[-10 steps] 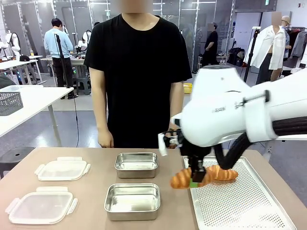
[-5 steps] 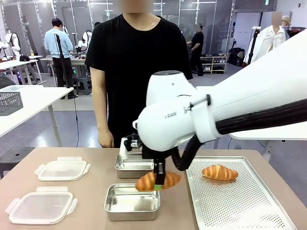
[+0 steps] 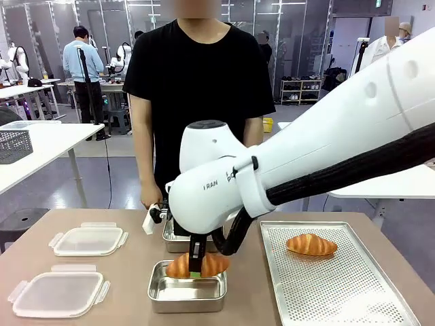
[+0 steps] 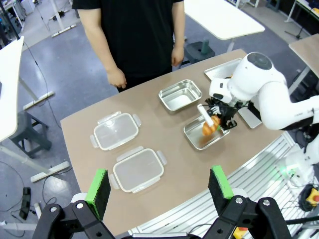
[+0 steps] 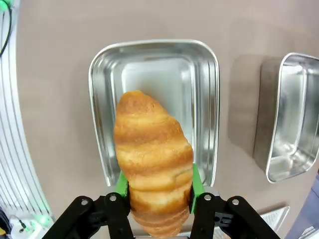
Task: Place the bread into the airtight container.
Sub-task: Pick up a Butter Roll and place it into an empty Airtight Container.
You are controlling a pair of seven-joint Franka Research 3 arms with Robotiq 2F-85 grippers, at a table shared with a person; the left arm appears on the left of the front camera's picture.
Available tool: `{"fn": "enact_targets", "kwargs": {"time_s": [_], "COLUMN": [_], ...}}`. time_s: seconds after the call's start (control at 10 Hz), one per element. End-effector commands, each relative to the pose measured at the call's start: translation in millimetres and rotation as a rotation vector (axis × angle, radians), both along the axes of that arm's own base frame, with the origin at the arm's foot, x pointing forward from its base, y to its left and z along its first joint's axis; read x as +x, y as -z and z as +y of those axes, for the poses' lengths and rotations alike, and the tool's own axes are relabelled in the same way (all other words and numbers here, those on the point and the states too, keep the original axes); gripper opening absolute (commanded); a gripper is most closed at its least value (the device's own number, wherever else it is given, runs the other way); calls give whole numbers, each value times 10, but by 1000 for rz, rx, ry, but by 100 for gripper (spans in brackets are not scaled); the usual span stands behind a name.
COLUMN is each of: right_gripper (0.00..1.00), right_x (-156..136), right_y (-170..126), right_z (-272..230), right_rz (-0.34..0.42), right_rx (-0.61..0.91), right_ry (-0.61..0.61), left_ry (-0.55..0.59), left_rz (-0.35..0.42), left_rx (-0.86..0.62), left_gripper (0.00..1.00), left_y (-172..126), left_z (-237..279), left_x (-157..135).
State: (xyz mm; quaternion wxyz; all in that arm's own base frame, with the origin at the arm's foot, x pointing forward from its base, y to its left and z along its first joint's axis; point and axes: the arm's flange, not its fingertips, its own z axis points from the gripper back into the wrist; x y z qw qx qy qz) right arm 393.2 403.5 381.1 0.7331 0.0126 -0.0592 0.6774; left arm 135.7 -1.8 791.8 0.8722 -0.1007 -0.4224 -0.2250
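Right pincer (image 3: pixel 196 269) swung left off the tray (image 3: pixel 340 293) since a second ago, now over near steel container (image 3: pixel 187 297), pinching the croissant (image 3: pixel 178 266) at rim level, rim free on three sides, second croissant (image 3: pixel 310 244) unmoved on tray, bare counter (image 3: pixel 132 275) to left, left pincer (image 4: pixel 158 185) spread, held high.

Read in the front view on the white casing of the right arm (image 3: pixel 219 185): grey capitals "FRAN", printed along the rounded wrist housing and slanting slightly upward to the right. Cut off after the fourth letter, where a dark seam crosses the housing. First letter faint, close to an "I" in shape. Print on the same casing in the left wrist view too small to make out.
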Motion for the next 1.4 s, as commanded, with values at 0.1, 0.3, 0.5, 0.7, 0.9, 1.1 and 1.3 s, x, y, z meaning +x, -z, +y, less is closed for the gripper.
{"fn": "enact_targets", "kwargs": {"time_s": [0.1, 0.3, 0.5, 0.7, 0.9, 1.1, 1.3], "right_gripper": [52, 52, 52, 67, 83, 98, 100], "right_x": [21, 46, 74, 89, 72, 65, 59], "right_y": [177, 211, 262, 277, 268, 250, 210], "right_z": [228, 259, 275, 271, 274, 249, 200], "right_rz": [-54, -74, -56, -47, -46, -47, -50], "right_rx": [10, 30, 31, 26, 14, 20, 33], "right_ry": [42, 42, 44, 46, 38, 42, 49], "left_ry": [4, 4, 4, 4, 4, 4, 4], "left_rz": [-8, -8, -8, -8, -8, -8, -8], "left_rx": [-2, -2, -2, -2, -2, -2, -2], "left_gripper": [100, 100, 100, 100, 100, 100, 100], "left_y": [-11, -11, -11, -11, -11, -11, -11], "left_z": [-17, -17, -17, -17, -17, -17, -17], "left_x": [-19, -19, -19, -19, -19, -19, -19]}}
